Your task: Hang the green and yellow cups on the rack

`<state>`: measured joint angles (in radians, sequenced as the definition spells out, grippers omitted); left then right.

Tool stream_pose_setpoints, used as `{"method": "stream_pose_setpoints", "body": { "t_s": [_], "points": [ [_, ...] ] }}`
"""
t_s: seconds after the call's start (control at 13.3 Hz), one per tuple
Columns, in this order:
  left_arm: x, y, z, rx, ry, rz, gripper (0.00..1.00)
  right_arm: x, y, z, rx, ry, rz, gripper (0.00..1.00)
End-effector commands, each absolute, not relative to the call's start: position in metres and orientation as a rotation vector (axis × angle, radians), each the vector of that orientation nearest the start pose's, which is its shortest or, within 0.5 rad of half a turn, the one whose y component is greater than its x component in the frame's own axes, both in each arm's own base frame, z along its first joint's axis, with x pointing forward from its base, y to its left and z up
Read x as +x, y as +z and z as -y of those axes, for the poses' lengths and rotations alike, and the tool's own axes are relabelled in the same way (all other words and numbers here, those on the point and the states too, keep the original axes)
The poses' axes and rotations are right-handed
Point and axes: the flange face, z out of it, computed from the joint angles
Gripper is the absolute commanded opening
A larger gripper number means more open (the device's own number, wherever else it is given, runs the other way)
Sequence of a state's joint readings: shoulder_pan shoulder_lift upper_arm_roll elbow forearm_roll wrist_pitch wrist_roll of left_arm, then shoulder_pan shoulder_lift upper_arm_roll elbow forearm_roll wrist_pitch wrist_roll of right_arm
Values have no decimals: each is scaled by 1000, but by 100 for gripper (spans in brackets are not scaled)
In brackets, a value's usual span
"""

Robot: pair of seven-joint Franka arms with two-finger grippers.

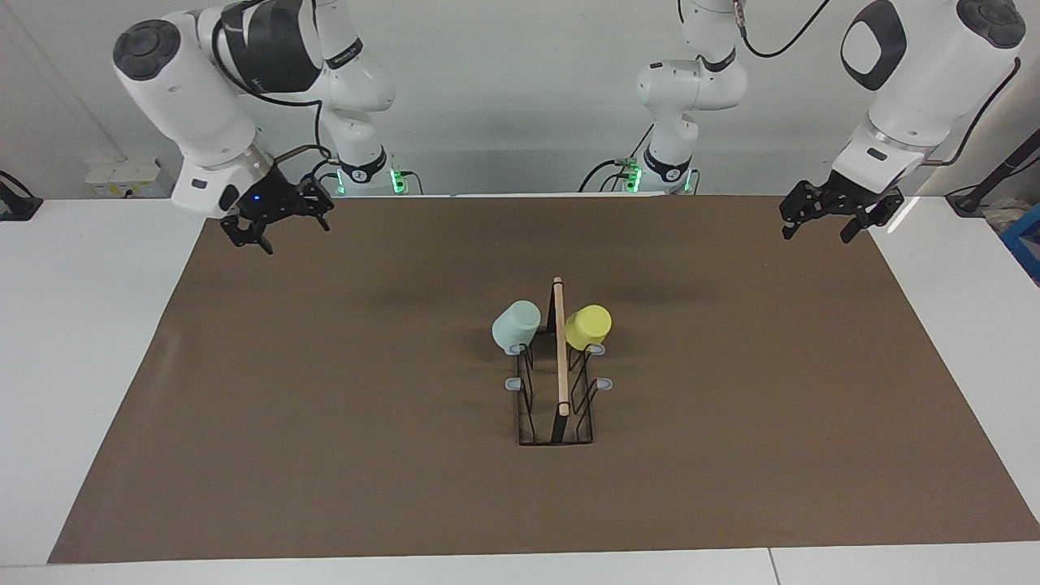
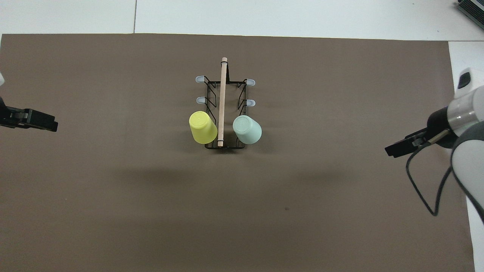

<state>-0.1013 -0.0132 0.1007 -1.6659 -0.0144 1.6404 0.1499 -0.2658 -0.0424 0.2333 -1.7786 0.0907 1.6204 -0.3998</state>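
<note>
The rack (image 1: pixel 561 357) (image 2: pixel 222 102), a black wire stand with a wooden bar on top, stands in the middle of the brown mat. The pale green cup (image 1: pixel 516 325) (image 2: pixel 247 129) and the yellow cup (image 1: pixel 588 327) (image 2: pixel 203 127) hang mouth-down on the two prongs nearest the robots, the green one on the right arm's side of the bar. My right gripper (image 1: pixel 280 231) (image 2: pixel 402 145) hovers open and empty over the mat's edge at the right arm's end. My left gripper (image 1: pixel 816 236) (image 2: pixel 45 121) waits open and empty over the mat at the left arm's end.
A brown mat (image 1: pixel 325 422) covers most of the white table (image 1: pixel 81 341). Grey-tipped prongs (image 1: pixel 513 383) stick out bare from the rack, farther from the robots than the cups. A blue box (image 1: pixel 1025 236) sits off the table at the left arm's end.
</note>
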Motion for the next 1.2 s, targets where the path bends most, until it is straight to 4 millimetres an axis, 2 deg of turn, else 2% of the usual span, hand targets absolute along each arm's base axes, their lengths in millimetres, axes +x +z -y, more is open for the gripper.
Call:
{"method": "stream_pose_setpoints", "body": {
  "t_s": [0.0, 0.08, 0.23, 0.38, 0.83, 1.13],
  "points": [
    [553, 594, 2, -3164, 28, -250, 100, 537, 554, 18, -3015, 151, 484, 100],
    [553, 594, 2, -3164, 28, -250, 100, 538, 555, 20, -3031, 149, 453, 100],
    [553, 594, 2, -3164, 28, -250, 100, 539, 560, 15, -3111, 153, 259, 100],
    [553, 594, 2, -3164, 28, -250, 100, 540, 564, -5, -3152, 153, 169, 100],
    [553, 594, 2, -3164, 28, -250, 100, 539, 565, 4, -3125, 153, 130, 100],
    [553, 594, 2, -3164, 25, -250, 100, 540, 564, 2, -3125, 158, 93, 100]
  ]
}}
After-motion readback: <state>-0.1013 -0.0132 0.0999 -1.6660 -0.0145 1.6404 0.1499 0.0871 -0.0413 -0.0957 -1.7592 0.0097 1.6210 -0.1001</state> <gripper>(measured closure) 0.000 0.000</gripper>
